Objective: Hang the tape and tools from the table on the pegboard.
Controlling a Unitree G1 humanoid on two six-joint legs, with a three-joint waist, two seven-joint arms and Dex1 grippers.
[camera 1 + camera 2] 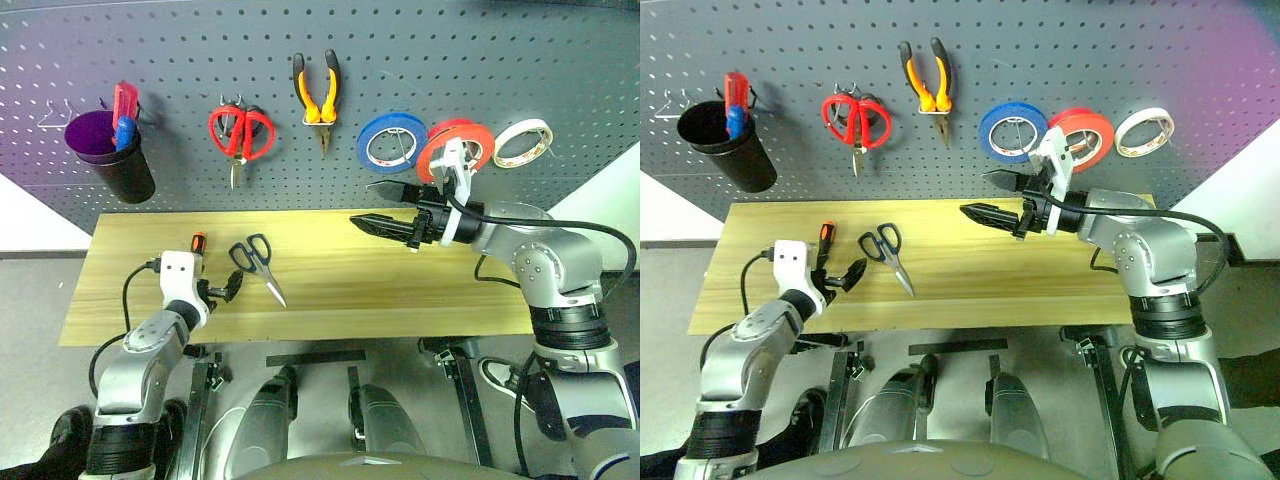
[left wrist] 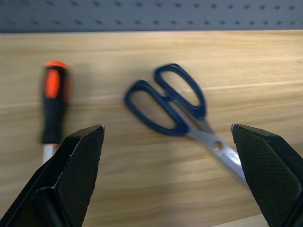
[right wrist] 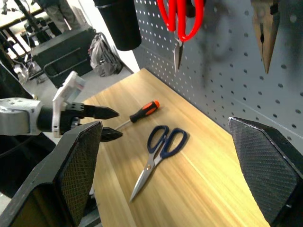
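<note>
On the wooden table [image 1: 400, 290] lie the dark-handled scissors [image 1: 258, 262] and, left of them, the orange-and-black screwdriver [image 1: 198, 242]. My left gripper [image 1: 228, 288] hovers open just in front of both, and the scissors show between its fingers [image 2: 80, 161] in the left wrist view, with nothing held. The pliers [image 1: 318, 95] and the orange-red tape [image 1: 478, 135] hang on the pegboard [image 1: 450, 50]. My right gripper [image 1: 362, 204] is open and empty above the table's far right part, in front of the tape, its wrist covering part of the ring.
Red-handled scissors [image 1: 240, 135], a blue tape ring [image 1: 392, 142] and a white ring [image 1: 522, 143] also hang on the board. A black cup [image 1: 118, 160] with a red-and-blue tool hangs at the far left, beside a bare wire hook [image 1: 55, 115].
</note>
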